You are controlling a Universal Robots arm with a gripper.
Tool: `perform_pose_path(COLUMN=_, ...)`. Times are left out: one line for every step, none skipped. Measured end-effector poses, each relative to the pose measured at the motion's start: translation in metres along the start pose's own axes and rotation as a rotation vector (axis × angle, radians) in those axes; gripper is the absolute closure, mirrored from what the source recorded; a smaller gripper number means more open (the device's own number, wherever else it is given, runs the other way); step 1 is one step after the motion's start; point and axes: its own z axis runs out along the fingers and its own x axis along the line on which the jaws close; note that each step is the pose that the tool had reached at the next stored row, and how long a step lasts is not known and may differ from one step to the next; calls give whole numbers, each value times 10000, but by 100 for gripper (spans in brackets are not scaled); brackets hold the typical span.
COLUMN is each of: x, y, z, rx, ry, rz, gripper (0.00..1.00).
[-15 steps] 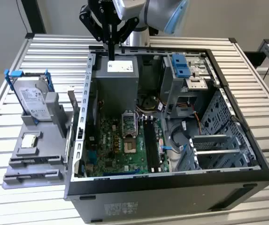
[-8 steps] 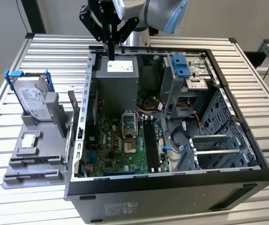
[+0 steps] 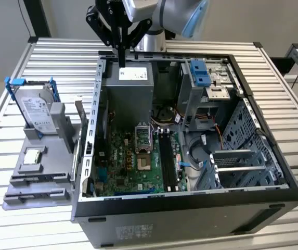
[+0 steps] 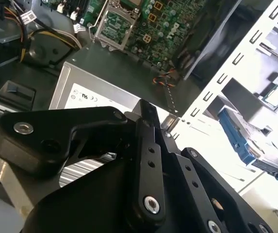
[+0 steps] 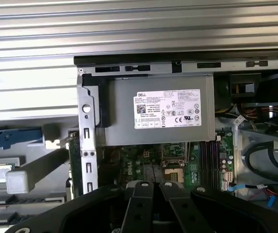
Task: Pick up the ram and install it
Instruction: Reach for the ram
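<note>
My gripper hangs over the back edge of the open computer case, just above the grey power supply. Its black fingers are shut together with nothing between them. A thin narrow stick that looks like the ram stands on edge on the grey fixture, just outside the case wall on the exterior view's left; its colour is hard to make out. It is well apart from the gripper. The black memory slots lie on the green motherboard inside the case, and they show in the first wrist view too.
A silver hard drive in a blue-handled bracket stands on the same fixture. Inside the case are a drive cage with blue tabs, loose cables and the bare processor socket. The case rests on a slatted metal table.
</note>
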Motion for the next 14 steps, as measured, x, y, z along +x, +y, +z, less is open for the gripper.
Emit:
perform_pose_path(x=19, y=-1, z=0, rx=-1, ry=0, rz=0, gripper=100)
perform_pose_path(x=37, y=-3, z=-1, rx=0, ry=0, rz=-1, gripper=100)
perform_pose_path(x=55, y=-4, z=-1, rx=0, ry=0, rz=0, gripper=100)
perform_pose_path(x=74, y=-5, z=-2, rx=0, ry=0, rz=0, gripper=100)
perform_pose_path(x=91, y=-6, z=-2, rx=-1, ry=0, rz=-1, gripper=100)
perform_pose_path(x=111, y=-8, z=-2, rx=-1, ry=0, rz=-1, gripper=100)
perform_pose_path(x=134, y=-9, z=-3, rx=0, ry=0, rz=-1, gripper=100)
perform_pose_path(x=156, y=-11, z=-3, rx=0, ry=0, rz=-1, gripper=100)
perform_pose_path(x=183, y=-13, z=-4, rx=-1, ry=0, rz=-1, gripper=100)
perform_pose_path(x=209, y=-15, z=-5, rx=0, ry=0, rz=0, gripper=100)
perform_pose_path(x=237, y=-17, z=-5, rx=-1, ry=0, rz=0, gripper=100)
perform_pose_path(x=261, y=-18, z=-6, rx=-1, ry=0, rz=-1, gripper=100)
perform_pose_path(x=287, y=-20, z=-7, rx=0, ry=0, rz=-1, gripper=100)
perform_pose_path(x=312, y=-22, z=-7, rx=-1, ry=0, rz=-2, gripper=100)
